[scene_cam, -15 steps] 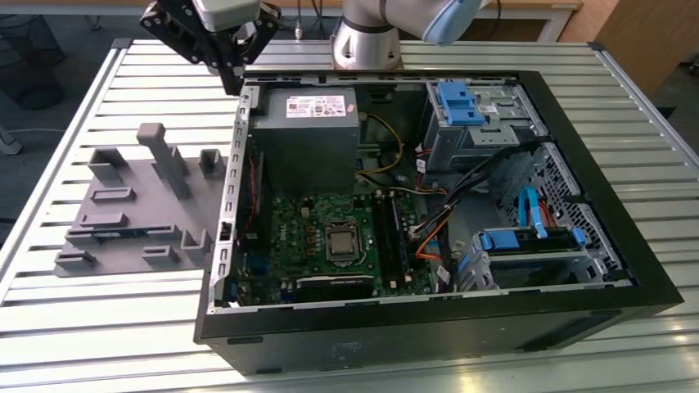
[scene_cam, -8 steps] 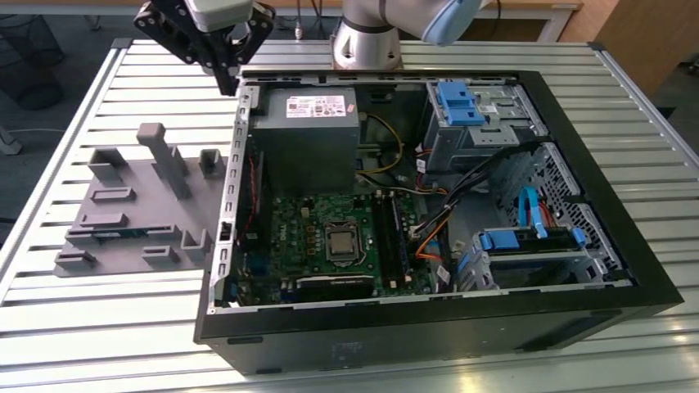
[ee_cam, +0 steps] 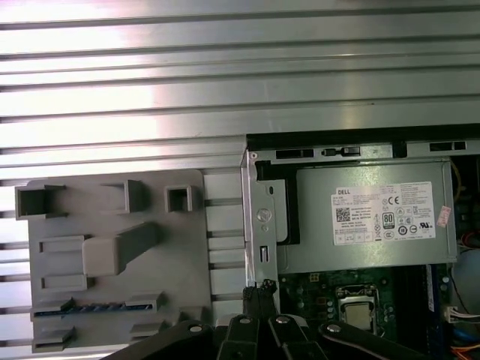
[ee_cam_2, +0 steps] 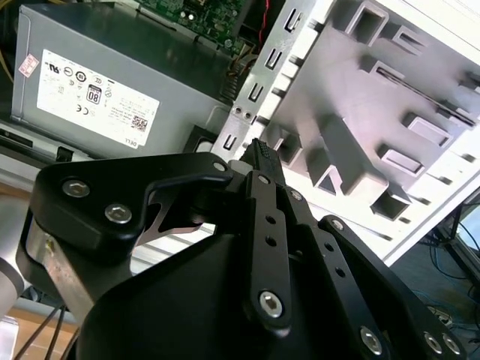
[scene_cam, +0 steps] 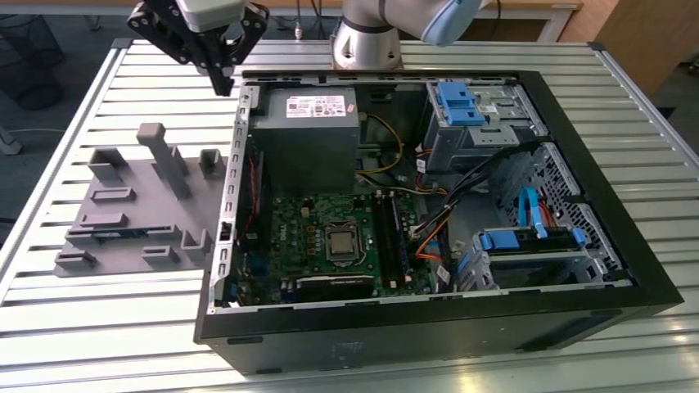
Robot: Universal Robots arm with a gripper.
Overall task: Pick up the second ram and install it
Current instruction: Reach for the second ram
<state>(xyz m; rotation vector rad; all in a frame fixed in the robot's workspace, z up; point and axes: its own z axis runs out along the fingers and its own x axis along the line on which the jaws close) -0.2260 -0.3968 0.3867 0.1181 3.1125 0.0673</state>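
Gripper: the gripper (scene_cam: 224, 82) hangs above the slatted surface (scene_cam: 110, 106), its black fingers drawn together to a point with nothing between them, touching nothing. It is near the case corner by the power supply.
Tray: at the exterior view's left, a grey tray (scene_cam: 164, 217) of posts and slots lies flat on the surface, just beside the case.
Second ram: the second ram (ee_cam: 97, 307) sits on edge in a tray slot and is not yet lifted. It is probably stood that way so the fingers can pinch it from above.
Case: the open case (scene_cam: 623, 221) lies on its side, so the motherboard (scene_cam: 317, 237) faces up, likely for a straight downward press.
Power supply: the grey power supply (scene_cam: 306, 123) sits beyond the motherboard.
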